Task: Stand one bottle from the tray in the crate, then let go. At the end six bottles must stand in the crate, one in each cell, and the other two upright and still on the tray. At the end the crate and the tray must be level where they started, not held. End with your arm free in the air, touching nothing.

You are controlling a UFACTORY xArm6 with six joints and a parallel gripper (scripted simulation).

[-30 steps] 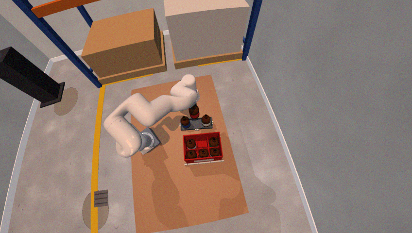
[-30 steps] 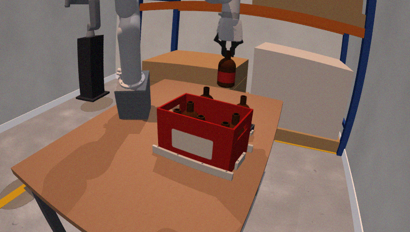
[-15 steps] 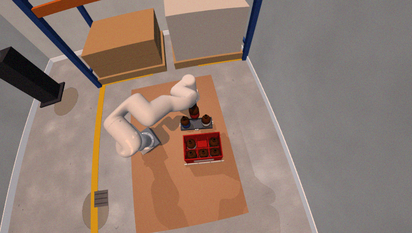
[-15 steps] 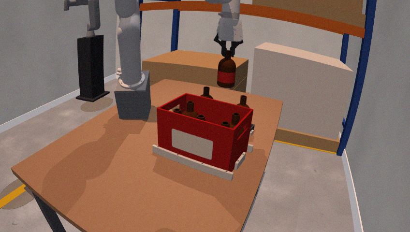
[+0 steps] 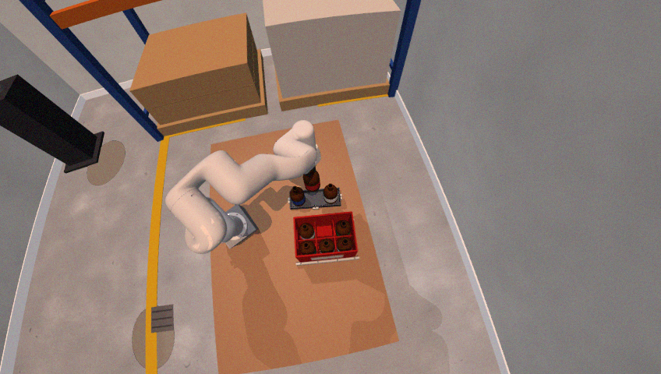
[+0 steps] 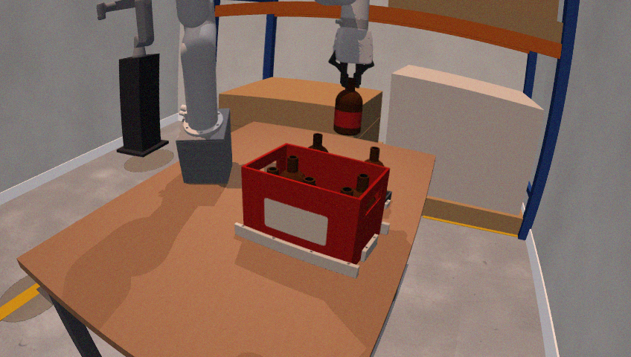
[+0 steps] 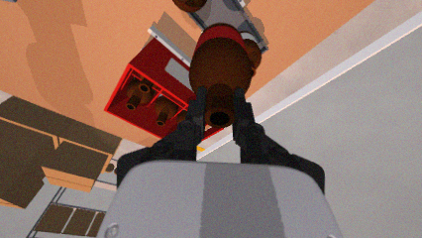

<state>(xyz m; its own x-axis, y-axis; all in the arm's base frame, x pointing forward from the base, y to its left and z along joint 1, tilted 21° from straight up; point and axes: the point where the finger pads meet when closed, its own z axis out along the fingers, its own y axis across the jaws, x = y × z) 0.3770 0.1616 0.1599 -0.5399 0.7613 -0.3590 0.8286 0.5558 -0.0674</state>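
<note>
My gripper [image 6: 350,82] is shut on the neck of a brown bottle with a red label [image 6: 347,111] and holds it upright, high above the grey tray [image 5: 315,198]; it also shows in the wrist view [image 7: 219,106]. Two more brown bottles stand on the tray, one with a blue label [image 5: 297,195] and one with a white label [image 5: 330,193]. The red crate [image 6: 314,198] sits in front of the tray in a white frame. Several bottles stand in its cells; the middle cell of the far row [image 5: 324,230] is empty.
The arm's grey base block [image 6: 204,152] stands left of the crate. Large cardboard boxes [image 6: 460,132] and blue shelf posts [image 6: 551,119] stand behind the table. The table's right edge [image 6: 411,248] is near the crate.
</note>
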